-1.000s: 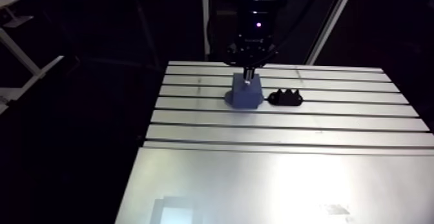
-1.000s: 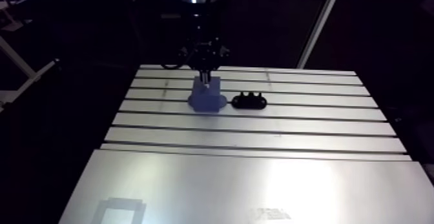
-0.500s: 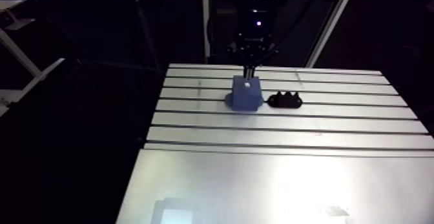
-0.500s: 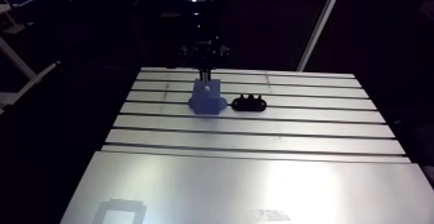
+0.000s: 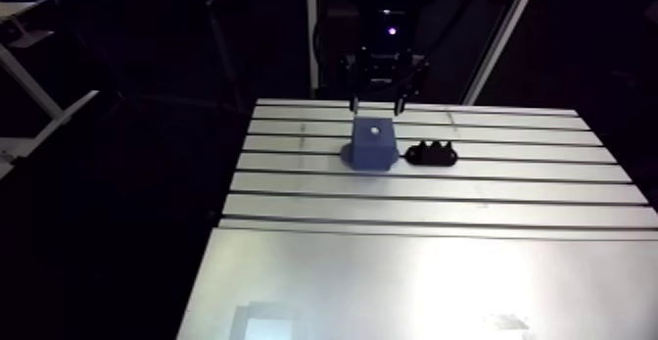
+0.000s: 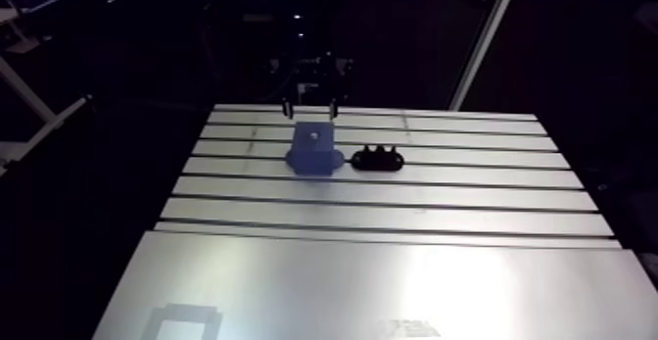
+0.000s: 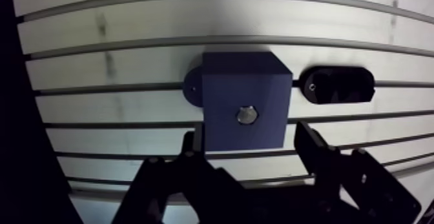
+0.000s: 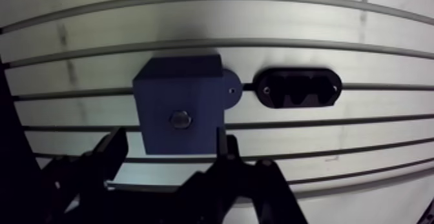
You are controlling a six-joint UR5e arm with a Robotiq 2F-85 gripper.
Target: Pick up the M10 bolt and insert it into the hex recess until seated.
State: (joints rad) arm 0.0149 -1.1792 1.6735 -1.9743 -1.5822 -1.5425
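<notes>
Hand point(image 7: 248, 136) is spread wide and grips nothing, its dark fingers point(image 7: 192, 154) apart above the blue block point(image 7: 242, 78). M10 bolt point(image 7: 247, 115) sits sunk in the recess in the block's top face, long axis upright, only a shiny grey metal end showing. The block is matte and boxy with a rounded tab foot. Black lobed holder point(image 7: 337, 85) lies just beside it at 3 o'clock. Slotted aluminium surface point(image 7: 129, 26).

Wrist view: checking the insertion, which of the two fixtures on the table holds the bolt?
The blue block, below the open gripper: a metal bolt head sits in its top face. The black holder beside it shows no bolt.
</notes>
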